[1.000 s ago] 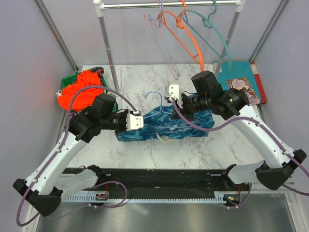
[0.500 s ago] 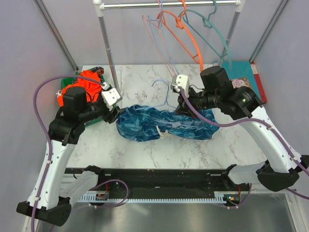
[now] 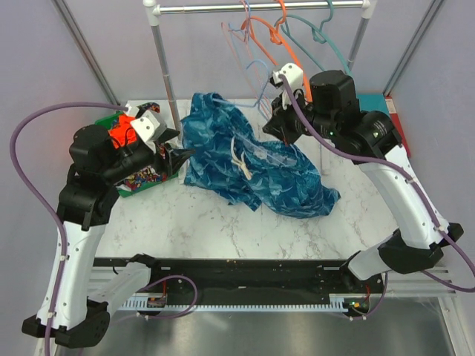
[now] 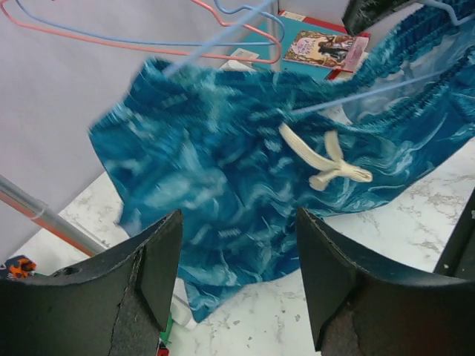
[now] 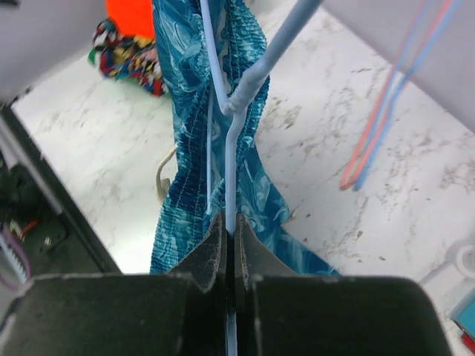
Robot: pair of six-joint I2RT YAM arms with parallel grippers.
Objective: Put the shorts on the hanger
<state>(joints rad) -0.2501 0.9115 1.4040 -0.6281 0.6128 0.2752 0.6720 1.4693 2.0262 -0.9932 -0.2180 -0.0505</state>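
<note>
Right wrist, jaws: the right gripper [image 5: 230, 226] is clenched on the thin wire stem of the hanger [image 5: 231, 170], just below its twisted neck.
Right wrist, shorts: the shorts [image 5: 194, 170] hang by their gathered waistband against the wire and trail down in the air above the tabletop [image 5: 96, 170].
Right wrist, far corner: an orange garment [image 5: 130, 15] and a multi-coloured bundle [image 5: 126, 55] lie together.
Left wrist, jaws: the left gripper [image 4: 239, 219] is spread wide with nothing between its jaws; the shorts fill the view beyond.
Left wrist, drawstring: the white drawstring [image 4: 326, 159] is knotted at the waist, and the hanger's wire crosses just above it.
Top view, shorts: they are lifted at the far side near the rail [image 3: 260, 7], and the lower part is hanging in the air over the tabletop near its middle.
Top view, left gripper: it sits just beside the cloth's left edge; I cannot tell if it touches.
Top view, basket: the green basket [image 3: 102, 122] on the left holds the orange garment and the bundle; the shorts are outside it.
Handling, shorts: likely light, limp and prone to sliding along smooth wire.
Handling, hold: the thick elastic waistband looks like the firmest pinch point, at its side edge or near the drawstring, not a loose leg.
Handling, hanger: likely springy, so best held close to the neck.
</note>
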